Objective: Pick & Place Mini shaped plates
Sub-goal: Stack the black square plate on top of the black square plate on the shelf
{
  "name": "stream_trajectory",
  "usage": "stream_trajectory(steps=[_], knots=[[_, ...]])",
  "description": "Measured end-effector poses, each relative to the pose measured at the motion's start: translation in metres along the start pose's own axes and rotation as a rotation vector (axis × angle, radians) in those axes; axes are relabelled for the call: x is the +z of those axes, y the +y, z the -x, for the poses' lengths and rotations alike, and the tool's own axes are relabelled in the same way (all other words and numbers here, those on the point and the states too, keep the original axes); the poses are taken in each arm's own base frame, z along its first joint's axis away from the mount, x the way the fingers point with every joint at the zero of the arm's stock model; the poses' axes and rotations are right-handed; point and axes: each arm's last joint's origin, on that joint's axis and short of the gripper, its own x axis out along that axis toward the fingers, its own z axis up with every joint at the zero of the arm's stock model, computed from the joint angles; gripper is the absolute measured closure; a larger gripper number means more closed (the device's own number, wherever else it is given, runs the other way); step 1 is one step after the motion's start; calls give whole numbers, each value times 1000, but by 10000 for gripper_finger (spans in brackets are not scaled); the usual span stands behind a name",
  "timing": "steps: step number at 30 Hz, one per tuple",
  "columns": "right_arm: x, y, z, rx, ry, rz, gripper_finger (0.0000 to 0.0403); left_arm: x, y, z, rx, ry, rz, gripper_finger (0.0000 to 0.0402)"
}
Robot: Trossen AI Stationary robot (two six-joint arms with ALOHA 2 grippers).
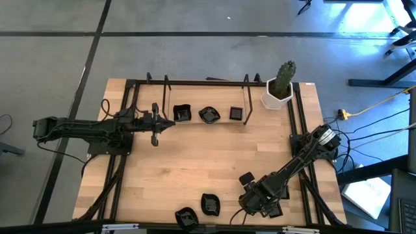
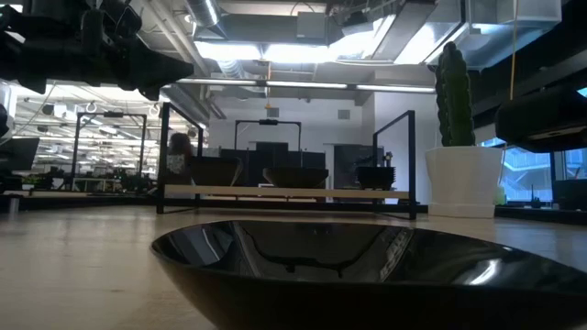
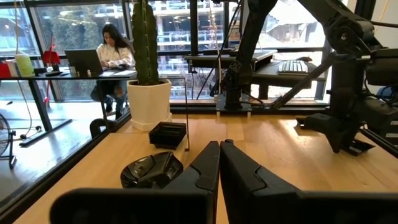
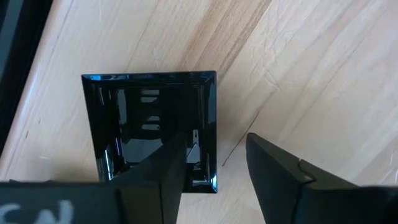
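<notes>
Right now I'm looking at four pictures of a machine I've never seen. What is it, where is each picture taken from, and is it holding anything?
It is a robot with two dark arms at a wooden table. One picture looks straight down from above, one looks level across the tabletop, and two come from cameras on the arms' wrists.

On the table lie small glossy black plates: three near the far rail, such as the leaf-shaped plate, others near the front edge. A potted cactus stands in a corner.

The left hand is shut and empty, beside the far row. The right hand is open, with one finger inside a square plate and the other outside its rim. It has not closed on it yet.
</notes>
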Motion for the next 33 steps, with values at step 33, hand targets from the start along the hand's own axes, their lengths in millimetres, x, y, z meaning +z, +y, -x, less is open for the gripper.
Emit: stream_trajectory(steps=[33], knots=[[2,-46,34,-70,-80,-26,397,0,0,0,0,4,-1,390]])
